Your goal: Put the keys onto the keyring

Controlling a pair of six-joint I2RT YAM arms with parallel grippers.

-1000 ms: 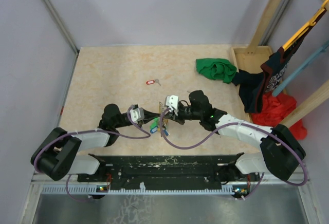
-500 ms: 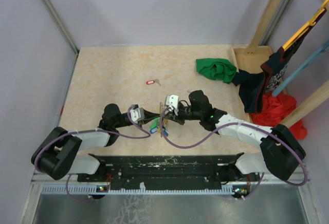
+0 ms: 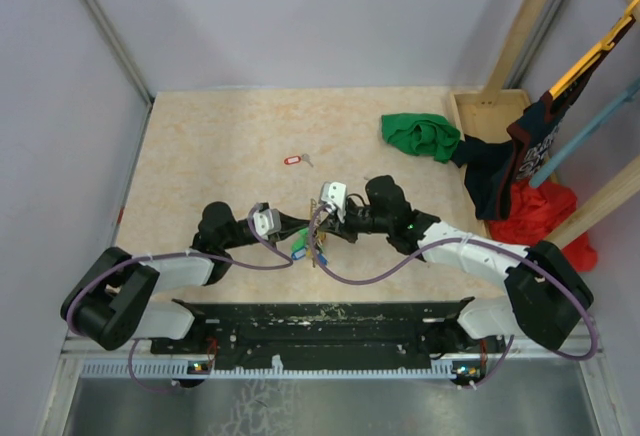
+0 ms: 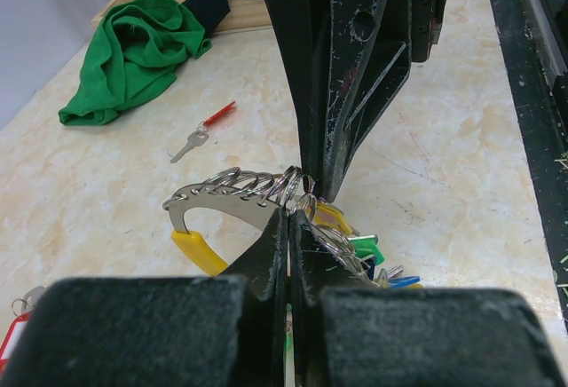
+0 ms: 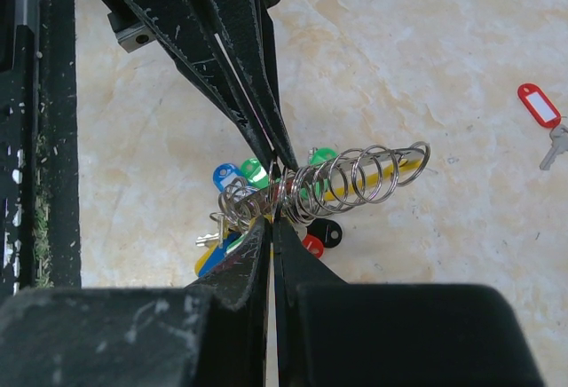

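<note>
The keyring (image 3: 318,240) is held just above the table between both arms. In the right wrist view it is a grey metal bar carrying a coil of split rings (image 5: 355,178). Keys (image 5: 209,241) and blue, green, yellow, black and red tags hang under it. My left gripper (image 4: 289,216) is shut, its tips pinching the rings beside the metal bar (image 4: 217,195). My right gripper (image 5: 272,220) is shut on a ring at the near end of the coil, tip to tip with the left one. Whether a single loose key is also pinched is hidden by the fingers.
A key with a red oblong tag (image 3: 293,160) lies on the table beyond the grippers, and a slim red-headed key (image 4: 206,130) nearby. A green cloth (image 3: 420,136) lies far right beside a wooden tray (image 3: 490,108), dark clothing (image 3: 500,171) and a red cloth (image 3: 545,221).
Hardly anything: both grippers stay shut at the keyring.
</note>
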